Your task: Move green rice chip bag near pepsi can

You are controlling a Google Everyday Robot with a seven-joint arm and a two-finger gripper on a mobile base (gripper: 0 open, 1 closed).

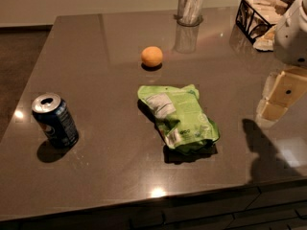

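Note:
The green rice chip bag point(180, 116) lies flat near the middle of the dark table point(105, 166), its white label panel facing up. The pepsi can point(55, 120) stands upright at the left, its silver top open, well apart from the bag. My gripper point(277, 99) hangs at the right edge of the view, above the table and to the right of the bag, touching nothing. Its white arm point(292, 32) reaches in from the upper right.
A small orange fruit point(152, 56) sits behind the bag. A clear glass cup point(190, 6) with napkins stands at the back. A black wire basket point(259, 16) is at the back right. The table's front edge runs along the bottom.

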